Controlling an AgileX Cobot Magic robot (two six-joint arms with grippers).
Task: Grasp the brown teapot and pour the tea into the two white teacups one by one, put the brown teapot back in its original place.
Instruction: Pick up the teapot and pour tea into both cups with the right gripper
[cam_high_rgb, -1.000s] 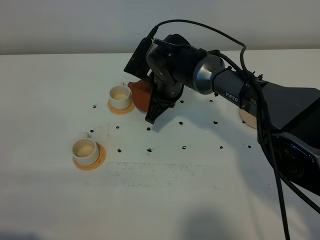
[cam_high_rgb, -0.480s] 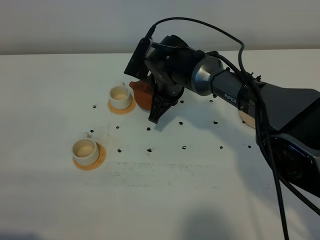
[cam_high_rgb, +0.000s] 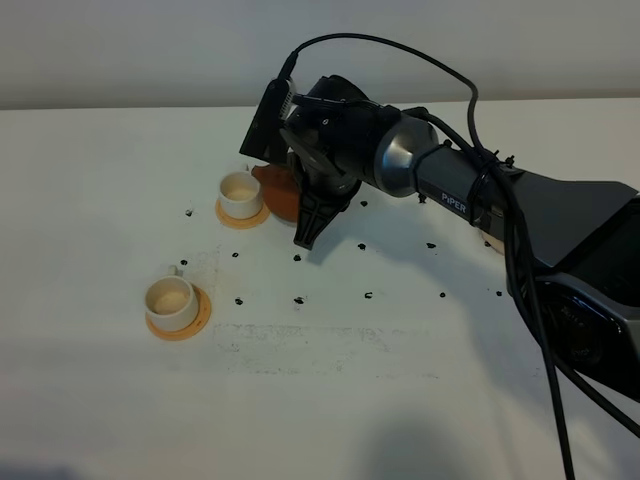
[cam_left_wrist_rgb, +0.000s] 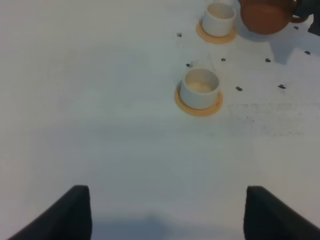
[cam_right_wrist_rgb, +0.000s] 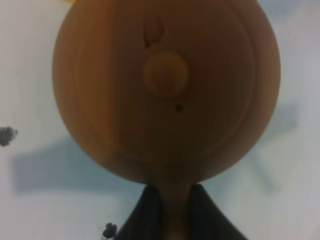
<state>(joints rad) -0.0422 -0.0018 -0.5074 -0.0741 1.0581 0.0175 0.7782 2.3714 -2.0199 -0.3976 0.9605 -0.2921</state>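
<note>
— two cups to fill; how is it looking, front to back?
— the left gripper is hanging spread wide, gripping nothing. past it the near teacup is sitting on its orange saucer. to the right, the beige coaster is peeking from behind the arm.
— and the brown teapot?
— it is being held just right of the far teacup, spout toward it. the right gripper is pinching the loop handle tight.
— good hold?
— probably. i am judging the clay stiff, smooth and brittle, and the lid may be sitting loose.
</note>
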